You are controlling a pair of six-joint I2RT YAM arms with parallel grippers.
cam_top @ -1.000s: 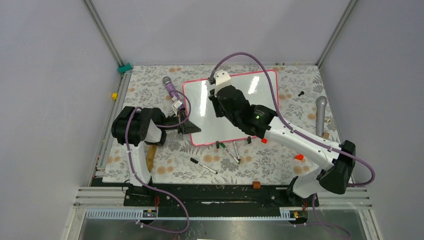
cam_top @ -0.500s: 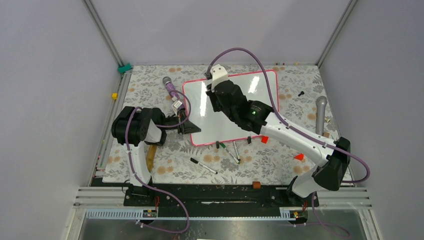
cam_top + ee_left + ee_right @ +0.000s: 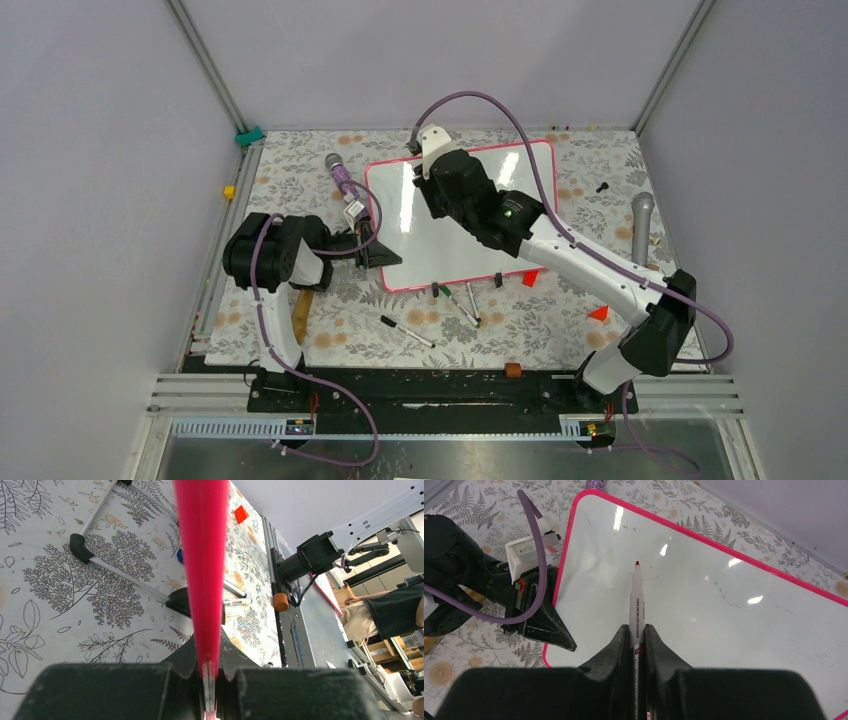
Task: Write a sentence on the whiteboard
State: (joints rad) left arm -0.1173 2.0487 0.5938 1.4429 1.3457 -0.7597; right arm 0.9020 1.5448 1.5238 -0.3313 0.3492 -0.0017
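Room around the whiteboard [image 3: 440,262]
Its near middle and far-right corner lie bare; the left gripper [image 3: 209,667] clamps its left edge, the right gripper [image 3: 637,630] and marker [image 3: 636,595] hang over its far-left part, loose pens [image 3: 460,302] lie just beside its near edge.

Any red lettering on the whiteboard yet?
No: the whiteboard shows only glare and faint dark specks ahead of the marker.

Table [image 3: 335,345] is covered in a floral print. Whiteboard [image 3: 450,255] is propped up at a slant on it, frame caught in the left gripper [image 3: 209,670], surface under the right gripper [image 3: 637,630]. Three loose markers [image 3: 405,332] are seen right of the left gripper, toward the bases. Purple microphone [image 3: 338,172] is placed just beyond the left gripper, grey microphone [image 3: 642,225] well right of the right gripper. Two red pieces [image 3: 600,313] are seen base-side of the right gripper.
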